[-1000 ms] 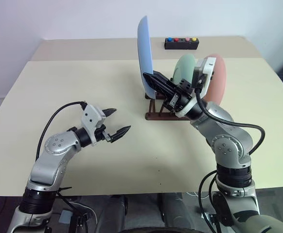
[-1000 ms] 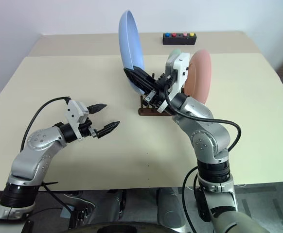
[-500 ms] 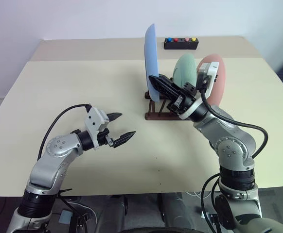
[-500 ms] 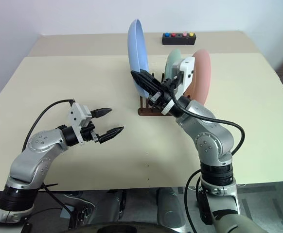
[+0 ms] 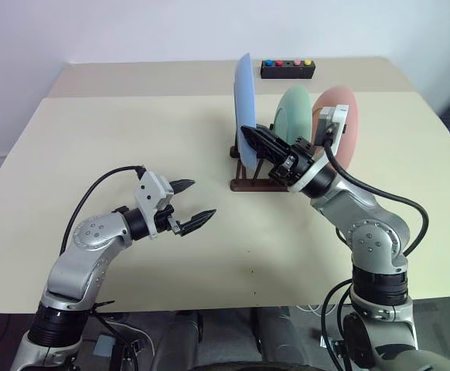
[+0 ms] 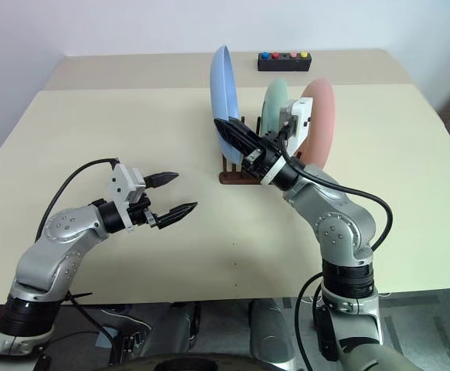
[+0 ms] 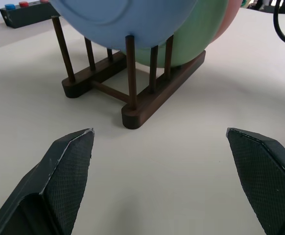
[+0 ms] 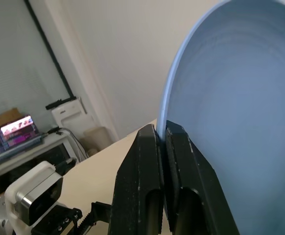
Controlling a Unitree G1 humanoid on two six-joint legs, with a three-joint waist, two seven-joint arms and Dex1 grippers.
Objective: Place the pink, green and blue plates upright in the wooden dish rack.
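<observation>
The right gripper (image 6: 236, 139) pinches the blue plate (image 5: 244, 104) upright at the wooden dish rack (image 7: 132, 93) — beside the green plate (image 5: 293, 112). If let go early, it could tip — the left gripper (image 5: 194, 203) waits open.

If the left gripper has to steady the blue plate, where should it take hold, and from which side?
Probably the blue plate at its bare upper rim, coming from the open left gripper's side. The plate stands on edge in the wooden dish rack, pegs crowd its bottom, and the right gripper pinches its lower rim.

Beige table (image 5: 132, 139), black box with coloured buttons (image 5: 288, 69) at its far edge, white wall (image 5: 132, 31) behind
</observation>
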